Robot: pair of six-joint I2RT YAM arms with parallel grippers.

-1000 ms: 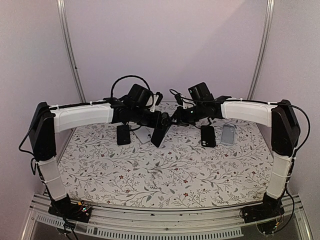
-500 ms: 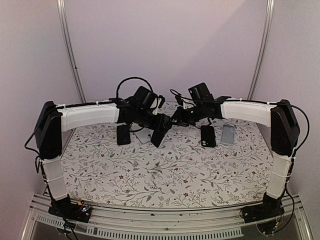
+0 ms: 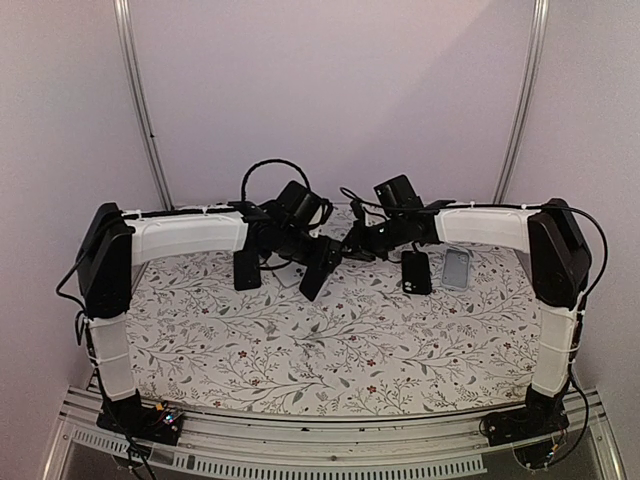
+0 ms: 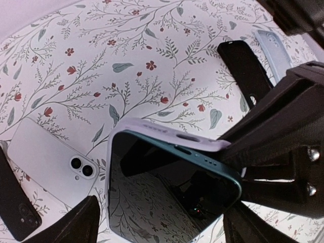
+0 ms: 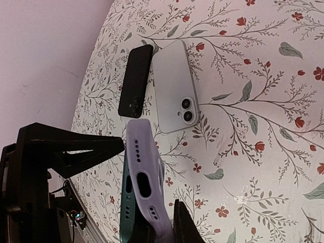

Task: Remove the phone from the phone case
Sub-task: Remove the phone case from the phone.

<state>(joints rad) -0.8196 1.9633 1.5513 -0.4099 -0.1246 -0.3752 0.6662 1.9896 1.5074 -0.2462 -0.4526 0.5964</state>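
Note:
A phone (image 4: 162, 192) with a dark teal frame and black screen hangs above the table, one edge lifted out of its lilac phone case (image 5: 144, 172). The teal edge (image 5: 125, 207) stands apart from the case at the port end. My right gripper (image 5: 162, 229) is shut on the case's edge and appears as the black block (image 4: 283, 142) in the left wrist view. My left gripper (image 4: 159, 215) is open, one finger on each side of the phone's screen end, its left finger (image 4: 76, 223) clear of it. From above, the two grippers (image 3: 318, 262) (image 3: 345, 248) meet mid-table.
A white phone (image 4: 50, 162) lies face down on the floral cloth, a black phone (image 5: 135, 81) beside it. To the right lie a black case (image 3: 416, 271) and a pale grey case (image 3: 456, 267). White walls and metal posts enclose the table.
The left arm has moved down, bringing its gripper closer around the phone, and its jaws have narrowed a little. The right gripper keeps its hold.

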